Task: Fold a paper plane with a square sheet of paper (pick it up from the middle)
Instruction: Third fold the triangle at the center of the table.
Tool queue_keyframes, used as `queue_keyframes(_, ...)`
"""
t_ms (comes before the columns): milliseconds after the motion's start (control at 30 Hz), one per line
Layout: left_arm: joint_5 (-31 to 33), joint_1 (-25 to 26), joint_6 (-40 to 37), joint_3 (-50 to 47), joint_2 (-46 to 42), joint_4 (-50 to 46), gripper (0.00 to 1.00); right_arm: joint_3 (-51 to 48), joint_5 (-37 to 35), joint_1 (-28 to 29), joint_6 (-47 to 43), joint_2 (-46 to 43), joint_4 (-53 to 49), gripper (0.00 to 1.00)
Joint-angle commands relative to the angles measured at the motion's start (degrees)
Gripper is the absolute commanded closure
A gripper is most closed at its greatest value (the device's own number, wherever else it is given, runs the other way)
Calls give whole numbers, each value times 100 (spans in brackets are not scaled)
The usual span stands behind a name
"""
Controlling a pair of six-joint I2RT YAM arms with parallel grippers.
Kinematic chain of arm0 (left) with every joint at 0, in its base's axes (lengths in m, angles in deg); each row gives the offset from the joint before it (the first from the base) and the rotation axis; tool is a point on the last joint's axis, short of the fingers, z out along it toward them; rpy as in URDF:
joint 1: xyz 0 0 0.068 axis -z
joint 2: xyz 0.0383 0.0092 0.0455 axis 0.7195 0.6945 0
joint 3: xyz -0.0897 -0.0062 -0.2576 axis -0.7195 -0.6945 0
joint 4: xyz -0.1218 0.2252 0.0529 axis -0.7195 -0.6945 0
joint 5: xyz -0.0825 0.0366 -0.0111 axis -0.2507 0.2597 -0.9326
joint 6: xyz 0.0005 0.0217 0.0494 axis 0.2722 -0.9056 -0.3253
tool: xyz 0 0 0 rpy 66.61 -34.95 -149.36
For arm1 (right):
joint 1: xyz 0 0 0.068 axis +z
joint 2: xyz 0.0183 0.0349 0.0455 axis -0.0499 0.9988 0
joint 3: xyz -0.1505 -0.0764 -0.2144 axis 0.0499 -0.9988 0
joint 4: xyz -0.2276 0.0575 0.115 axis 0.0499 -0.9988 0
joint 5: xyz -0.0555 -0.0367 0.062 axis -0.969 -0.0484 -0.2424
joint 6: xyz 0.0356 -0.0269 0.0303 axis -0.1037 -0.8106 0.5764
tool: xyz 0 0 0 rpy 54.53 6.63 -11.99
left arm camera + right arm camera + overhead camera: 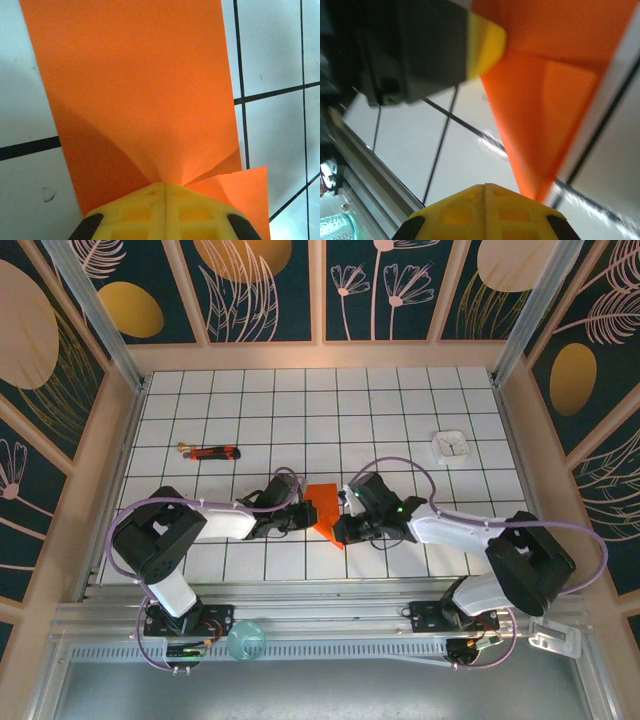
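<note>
While the paper [322,508] at worktop [400,410] centre is pinched from 9 o'clock by the left jaws, its crease could be skewed by the shut right jaws at 3 o'clock.

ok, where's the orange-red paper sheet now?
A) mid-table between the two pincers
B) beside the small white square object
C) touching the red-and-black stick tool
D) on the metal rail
A: the bright orange-red paper sheet sits mid-table between the left pincer and right pincer, apart from the red-and-black stick tool and small white square object.
</note>
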Motion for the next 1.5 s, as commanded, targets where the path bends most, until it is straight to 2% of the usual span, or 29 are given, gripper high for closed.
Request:
queue_keyframes(0,293,-21,-104,-184,306,-1059,100,284,134,58,-199,537,156,100)
queue_keyframes(233,293,-24,-105,-163,287,-1090,100,190,146,-62,-406,1155,269,100)
queue_keyframes(533,302,-26,-131,-58,251,-1159,100,-618,137,-139,-269,966,422,100)
queue_keyframes(900,169,-23,-129,609,112,-1341,100,-837,138,-144,-142,813,543,100)
queue_keyframes(1100,-177,8,462,494,-595,-844,84,-881,95,-163,-108,842,600,100)
queue_keyframes(1167,-242,103,722,331,-736,-656,81,-882,85,-169,-109,839,605,100)
queue_keyframes(1200,-235,166,803,302,-748,-675,82,-873,86,-172,-119,850,603,100)
queue_keyframes(1367,-317,540,1221,178,-576,-418,100,-882,59,-223,-180,846,544,100)
queue_keyframes(1467,-335,703,1419,206,-316,-289,100,-865,46,-249,-213,834,509,100)
